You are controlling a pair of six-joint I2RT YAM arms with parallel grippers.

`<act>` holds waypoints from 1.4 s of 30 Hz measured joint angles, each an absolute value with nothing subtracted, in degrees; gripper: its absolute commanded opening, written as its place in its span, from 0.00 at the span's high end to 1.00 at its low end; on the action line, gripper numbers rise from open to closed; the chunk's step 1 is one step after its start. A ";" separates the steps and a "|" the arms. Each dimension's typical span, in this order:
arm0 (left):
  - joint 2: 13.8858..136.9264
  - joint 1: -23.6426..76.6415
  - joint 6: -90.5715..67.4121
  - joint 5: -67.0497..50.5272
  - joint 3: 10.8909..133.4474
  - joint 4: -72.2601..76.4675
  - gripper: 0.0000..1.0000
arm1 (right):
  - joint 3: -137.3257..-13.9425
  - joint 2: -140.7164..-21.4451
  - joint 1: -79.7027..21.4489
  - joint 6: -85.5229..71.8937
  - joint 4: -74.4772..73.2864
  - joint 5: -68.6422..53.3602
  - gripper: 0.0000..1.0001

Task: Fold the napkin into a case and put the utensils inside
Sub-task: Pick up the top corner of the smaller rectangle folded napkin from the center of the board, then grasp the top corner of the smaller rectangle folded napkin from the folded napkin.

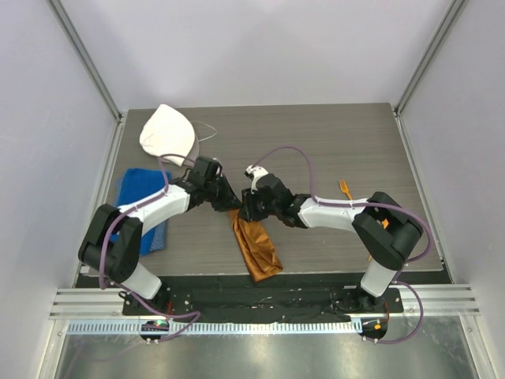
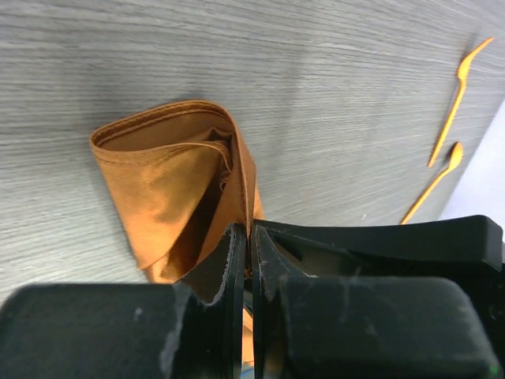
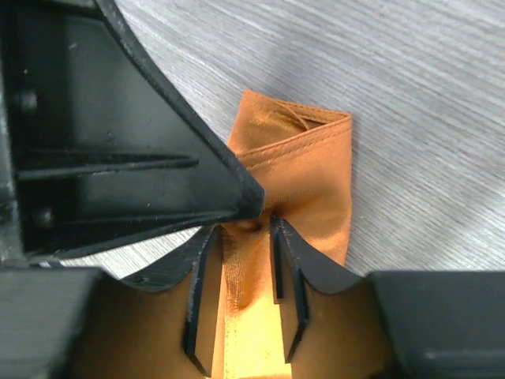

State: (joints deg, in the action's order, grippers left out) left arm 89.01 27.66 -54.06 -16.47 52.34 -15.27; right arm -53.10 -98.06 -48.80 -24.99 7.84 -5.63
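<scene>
With the rust-orange, sheeny cloth napkin [image 2: 170, 189] between them on the grey bench [image 1: 331, 142], my left tool [image 2: 249, 237] clamps its folded end and my right tool is still closing on it; I fear uneven pulling springs the layers open.

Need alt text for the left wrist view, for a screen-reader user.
The left gripper is shut on the edge of a rust-orange napkin, folded into loose layers on a grey wood-grain table. An orange fork and an orange spoon lie apart from it at the upper right.
</scene>
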 measured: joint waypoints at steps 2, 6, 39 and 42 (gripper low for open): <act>88.73 27.66 -55.09 -16.73 52.01 -14.70 1.00 | -53.10 -98.06 -48.80 -25.02 8.16 -5.04 0.77; 88.73 27.62 -56.27 -16.97 51.31 -13.41 0.98 | -52.90 -98.00 -48.90 -25.21 8.78 -4.36 0.99; 85.80 42.57 -37.30 12.78 50.24 -19.09 0.74 | -52.95 -96.23 -48.14 -27.62 2.48 -4.29 0.99; 86.94 43.18 -37.01 13.06 50.24 -19.03 0.73 | -52.93 -96.23 -48.14 -27.81 2.50 -4.62 0.99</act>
